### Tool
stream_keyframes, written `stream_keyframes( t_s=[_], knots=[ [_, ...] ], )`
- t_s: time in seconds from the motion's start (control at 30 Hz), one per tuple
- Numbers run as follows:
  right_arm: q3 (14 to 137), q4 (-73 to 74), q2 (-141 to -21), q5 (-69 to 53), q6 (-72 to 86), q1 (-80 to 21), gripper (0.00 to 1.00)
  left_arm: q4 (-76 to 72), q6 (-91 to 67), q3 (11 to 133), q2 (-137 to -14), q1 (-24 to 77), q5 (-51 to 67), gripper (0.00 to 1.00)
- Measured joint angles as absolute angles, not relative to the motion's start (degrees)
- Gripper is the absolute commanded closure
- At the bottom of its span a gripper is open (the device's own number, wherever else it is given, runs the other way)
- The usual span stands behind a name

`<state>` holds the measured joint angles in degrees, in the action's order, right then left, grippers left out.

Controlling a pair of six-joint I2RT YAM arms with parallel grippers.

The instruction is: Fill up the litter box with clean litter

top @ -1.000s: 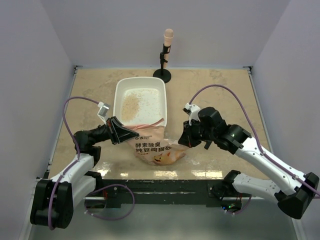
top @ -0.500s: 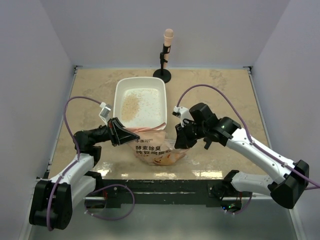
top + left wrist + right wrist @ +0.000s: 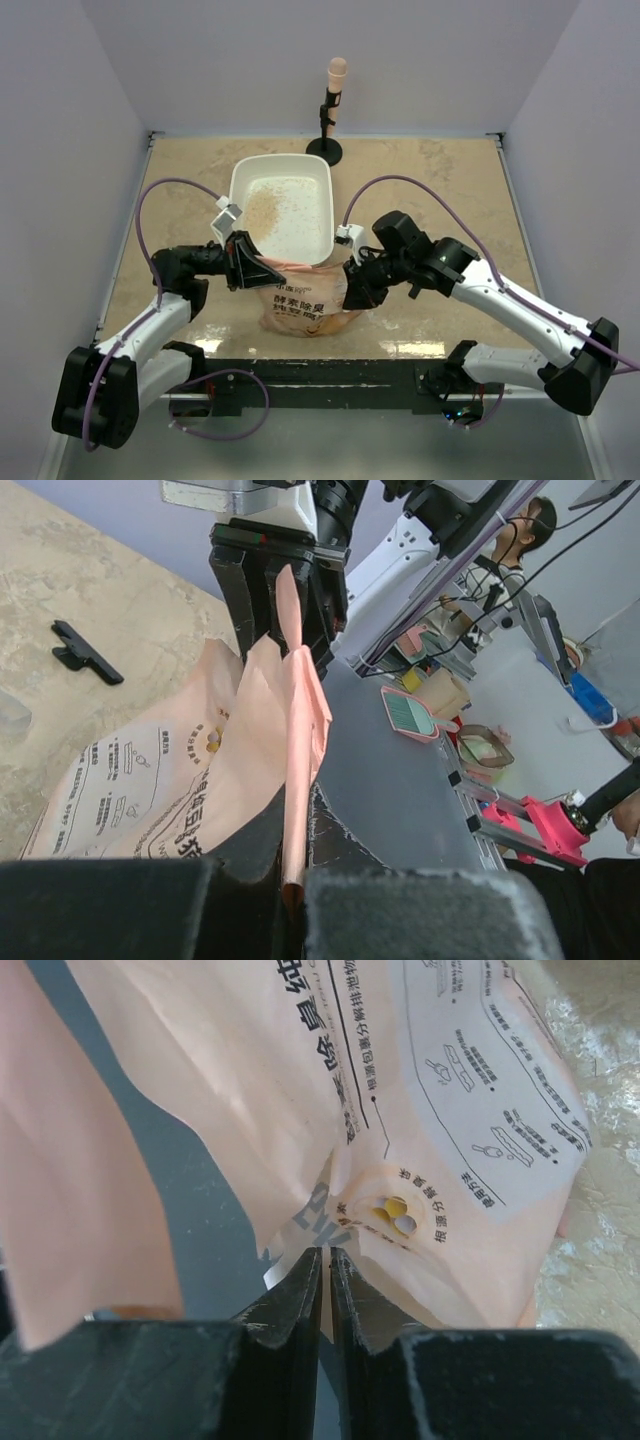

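The white litter box (image 3: pixel 240 185) lies at the table's centre back, with a thin patch of tan clean litter (image 3: pixel 262 210) and scattered granules inside. A crinkly orange-pink litter bag (image 3: pixel 300 300) is held up just in front of the box's near rim. My left gripper (image 3: pixel 262 270) is shut on the bag's thin top edge (image 3: pixel 290 780) from the left. My right gripper (image 3: pixel 352 285) is shut on a fold of the bag (image 3: pixel 400 1090) at its right side.
A black stand with a peach-coloured tip (image 3: pixel 333 105) stands behind the box at the back edge. Grey walls close in the table on the left, back and right. A small black part (image 3: pixel 85 652) lies on the tabletop.
Both grippers have moved inward and kept the bag held up between them. The right arm swung left, and the bag has bunched up narrower near the box's front rim.
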<state>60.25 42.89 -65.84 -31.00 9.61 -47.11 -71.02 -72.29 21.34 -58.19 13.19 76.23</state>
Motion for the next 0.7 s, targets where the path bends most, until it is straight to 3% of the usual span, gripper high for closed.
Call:
stream_keyframes(
  t_s=[0.47, 0.57, 0.7],
  knots=[
    [55.75, 35.81, -69.76, -26.39, 11.6, -47.53, 0.84, -71.05, -70.61, 18.26, -53.78, 13.96, 74.87, 1.0],
    [55.75, 34.83, -71.29, -26.3, 12.84, -47.53, 0.8, -71.07, -70.28, 15.59, -50.37, 13.96, 72.99, 1.0],
    [56.45, 34.65, -72.84, -27.2, 13.89, -47.62, 0.65, -71.07, -69.93, 13.32, -47.18, 13.96, 71.7, 1.0]
  ],
)
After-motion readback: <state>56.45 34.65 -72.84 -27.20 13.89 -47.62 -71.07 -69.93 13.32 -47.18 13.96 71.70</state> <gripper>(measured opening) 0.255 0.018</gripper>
